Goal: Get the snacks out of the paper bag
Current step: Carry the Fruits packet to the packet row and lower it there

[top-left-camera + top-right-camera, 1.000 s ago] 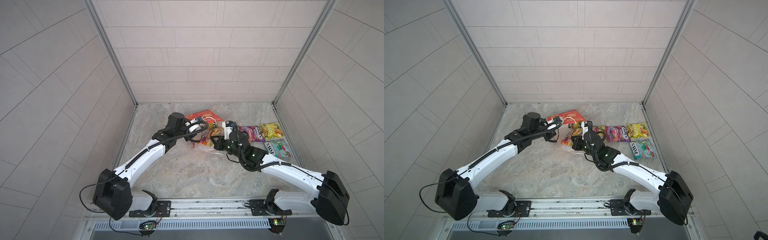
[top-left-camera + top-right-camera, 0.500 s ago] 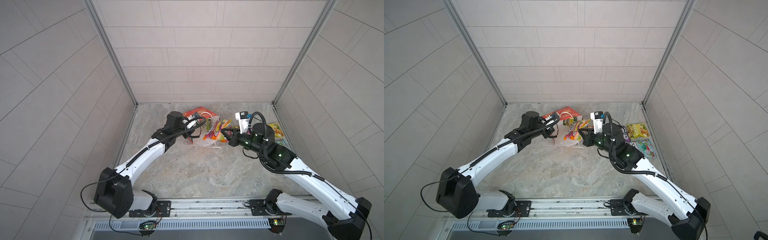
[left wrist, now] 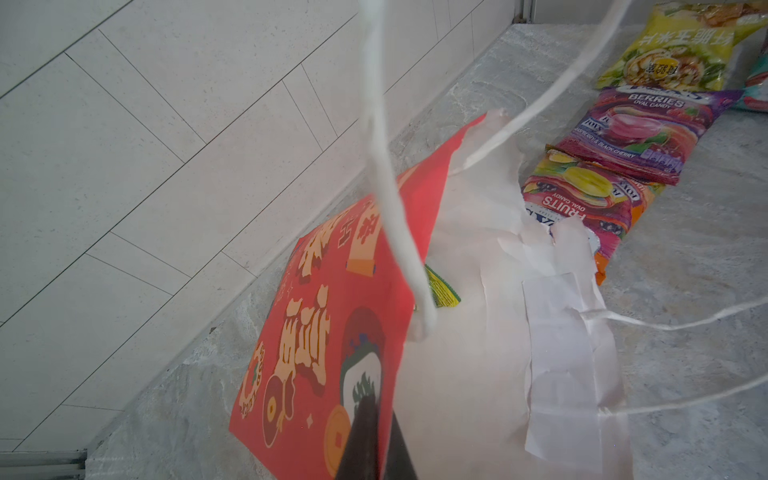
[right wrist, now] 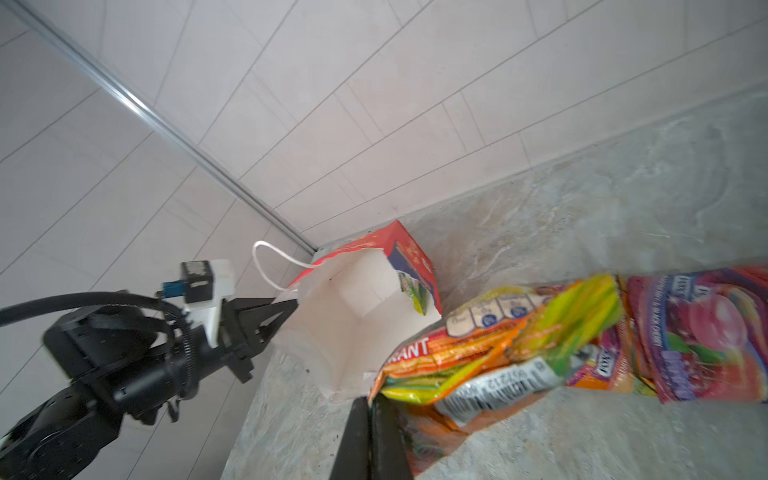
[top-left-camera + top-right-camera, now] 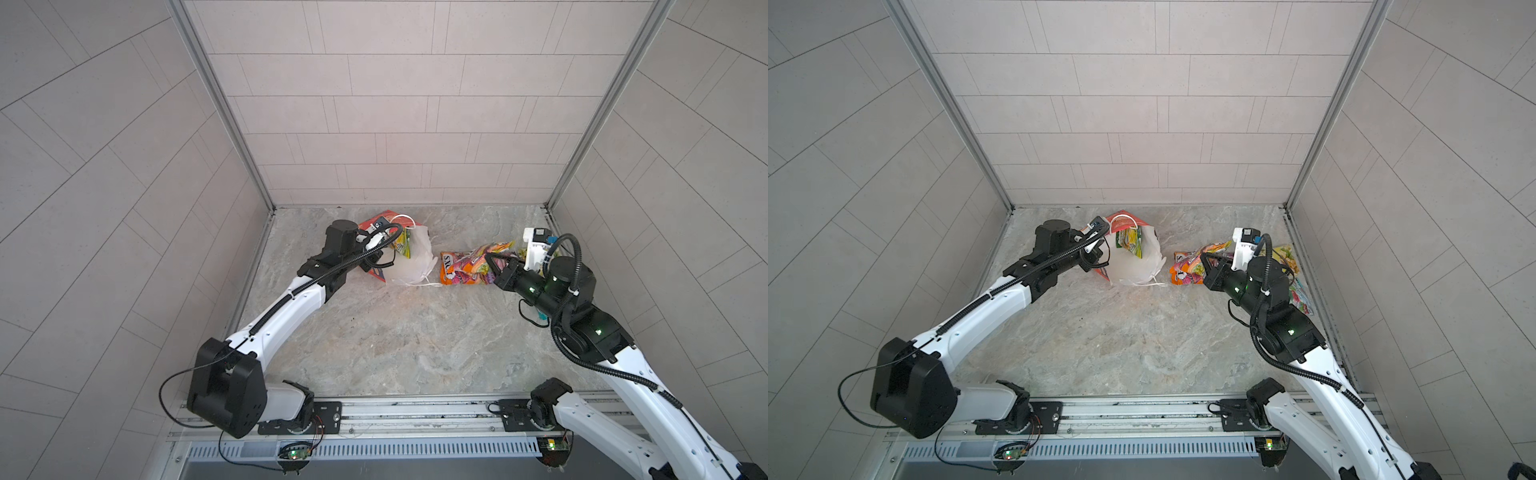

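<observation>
The left gripper (image 4: 291,306) is clamped shut on the rim of the paper bag (image 5: 411,264), with the jaws pinching the red wall and its white lining. The paper bag lies on its side near the far edge of the surface (image 5: 395,332), left of the middle, with the mouth open toward the right. One white cord handle (image 3: 404,249) rises from the rim; the other trails on the surface at the mouth. A yellow-green packet (image 5: 401,246) lies inside the paper bag, against one side wall. Just beside the mouth, to the right, an orange FRUITS packet (image 3: 582,199) lies flat on the surface, and a purple BERRIES packet (image 3: 640,133) touches its far end. The right gripper (image 4: 370,415) is closed on one end of the held packet (image 4: 498,353), which is orange and yellow-green with the barcode side showing. The held packet sits above these two; contact with them cannot be determined. A yellow packet (image 5: 1285,255) and a teal packet (image 5: 1299,299) lie near the right edge, partly hidden by the right arm.
</observation>
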Tool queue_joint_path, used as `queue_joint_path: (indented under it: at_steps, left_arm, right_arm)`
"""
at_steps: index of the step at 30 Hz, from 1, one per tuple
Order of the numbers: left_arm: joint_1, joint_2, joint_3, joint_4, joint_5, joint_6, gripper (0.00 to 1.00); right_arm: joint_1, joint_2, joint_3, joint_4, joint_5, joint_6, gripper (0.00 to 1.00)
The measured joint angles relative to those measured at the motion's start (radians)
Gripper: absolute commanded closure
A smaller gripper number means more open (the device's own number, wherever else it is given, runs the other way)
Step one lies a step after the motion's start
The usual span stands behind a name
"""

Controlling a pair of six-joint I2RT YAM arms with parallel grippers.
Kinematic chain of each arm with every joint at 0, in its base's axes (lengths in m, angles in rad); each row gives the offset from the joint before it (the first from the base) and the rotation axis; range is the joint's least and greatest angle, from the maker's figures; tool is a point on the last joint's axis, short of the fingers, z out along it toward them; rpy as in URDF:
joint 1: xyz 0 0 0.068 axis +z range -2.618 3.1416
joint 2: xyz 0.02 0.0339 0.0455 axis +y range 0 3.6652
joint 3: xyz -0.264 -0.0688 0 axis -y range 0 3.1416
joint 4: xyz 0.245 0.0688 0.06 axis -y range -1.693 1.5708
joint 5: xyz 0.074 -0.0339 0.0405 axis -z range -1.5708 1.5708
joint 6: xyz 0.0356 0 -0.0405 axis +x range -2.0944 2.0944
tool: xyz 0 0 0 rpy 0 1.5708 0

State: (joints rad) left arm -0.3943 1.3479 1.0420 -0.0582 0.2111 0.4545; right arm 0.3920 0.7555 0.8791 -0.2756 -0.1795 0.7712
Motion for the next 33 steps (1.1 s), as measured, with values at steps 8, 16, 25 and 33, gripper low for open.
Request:
queue_joint_path:
  at_steps: [8,16,25,33]
  left_arm:
    - [0.021,-0.031,-0.024,0.001,0.132,-0.002,1.0]
    - [0.021,-0.061,-0.066,0.021,0.228,0.025,1.0]
    - [0.021,-0.067,-0.08,0.043,0.294,0.037,1.0]
    - [0.021,-0.067,-0.081,0.051,0.308,0.037,1.0]
  right_arm:
    - [-0.114,-0.05,-0.135,-0.03,0.063,0.066,1.0]
    - [-0.207,-0.077,-0.228,-0.029,0.076,0.11,1.0]
    - [-0.284,-0.067,-0.287,-0.012,0.074,0.07,1.0]
    - [-0.311,-0.039,-0.332,0.018,0.086,-0.008,1.0]
